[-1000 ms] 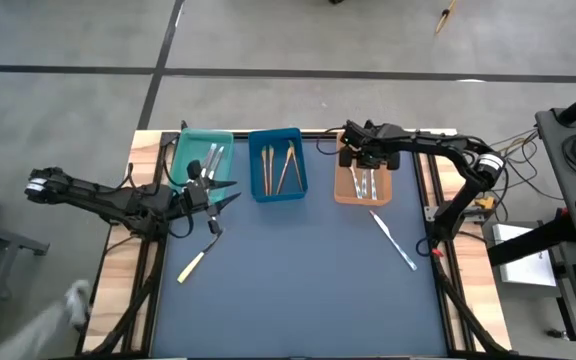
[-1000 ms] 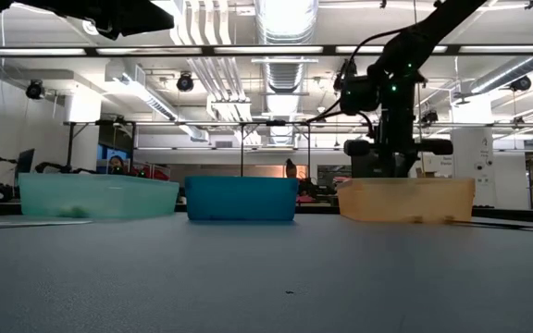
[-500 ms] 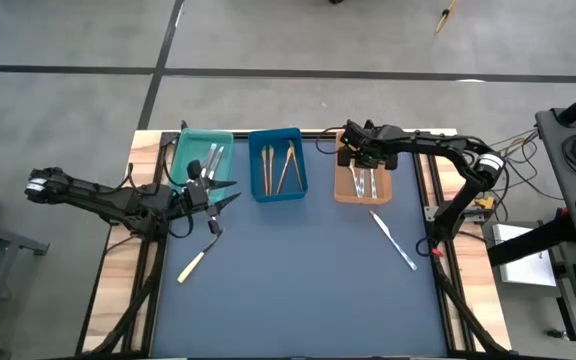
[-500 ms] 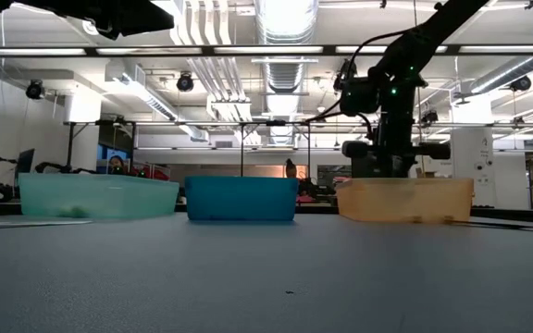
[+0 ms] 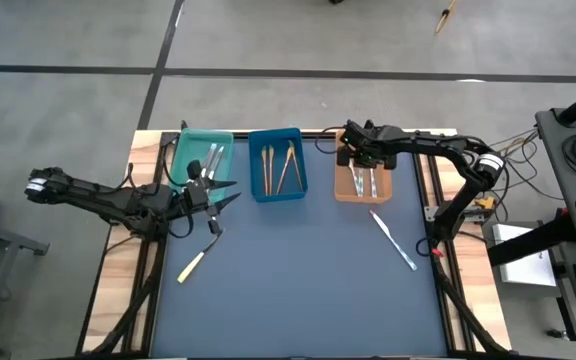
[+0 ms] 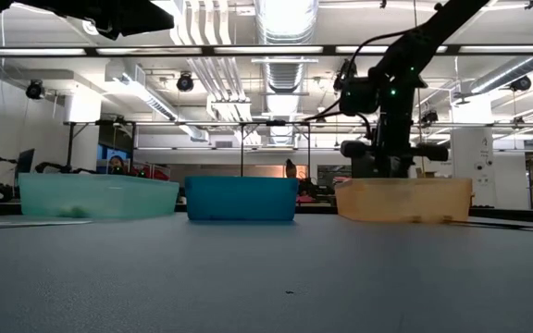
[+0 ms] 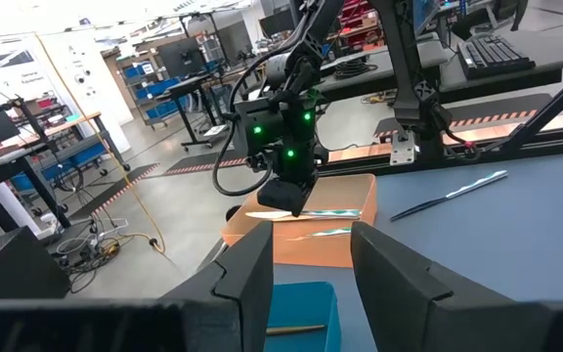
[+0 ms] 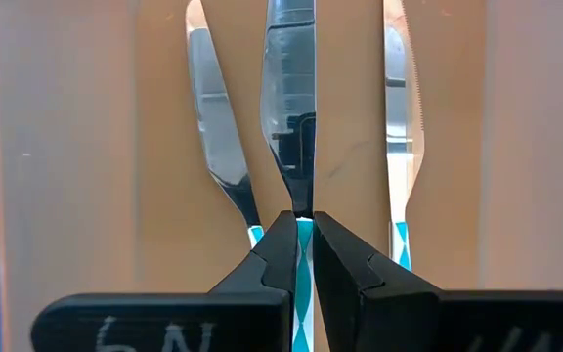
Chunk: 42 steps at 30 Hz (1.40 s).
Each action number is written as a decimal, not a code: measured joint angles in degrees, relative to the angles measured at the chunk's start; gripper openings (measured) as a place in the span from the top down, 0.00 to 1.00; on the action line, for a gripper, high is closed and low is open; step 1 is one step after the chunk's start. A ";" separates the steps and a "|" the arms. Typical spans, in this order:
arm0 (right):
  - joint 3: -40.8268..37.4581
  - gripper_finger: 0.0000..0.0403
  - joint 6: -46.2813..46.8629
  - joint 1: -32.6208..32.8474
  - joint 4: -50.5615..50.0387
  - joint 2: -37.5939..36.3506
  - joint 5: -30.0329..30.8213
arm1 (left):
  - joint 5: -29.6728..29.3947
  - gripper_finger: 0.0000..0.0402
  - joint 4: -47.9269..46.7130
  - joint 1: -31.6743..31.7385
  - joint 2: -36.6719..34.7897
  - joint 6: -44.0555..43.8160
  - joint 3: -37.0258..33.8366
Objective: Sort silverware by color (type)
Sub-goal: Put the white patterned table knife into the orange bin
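Right gripper over the orange tray
It pinches a blue-handled knife; left gripper waits, fingers spread.

Grey concrete floor with dark seams; ceiling ducts, strip lights; desks, shelving beyond.

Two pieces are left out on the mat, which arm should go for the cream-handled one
Left. The cream-handled piece lies on the mat's left side, just in front of the left gripper, which is open. The right gripper is over the orange tray, closed on a blue-handled knife.
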 joint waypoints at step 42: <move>-3.84 0.97 -0.30 0.00 3.27 0.00 0.02 | 0.01 0.70 0.01 0.00 -0.01 0.00 0.00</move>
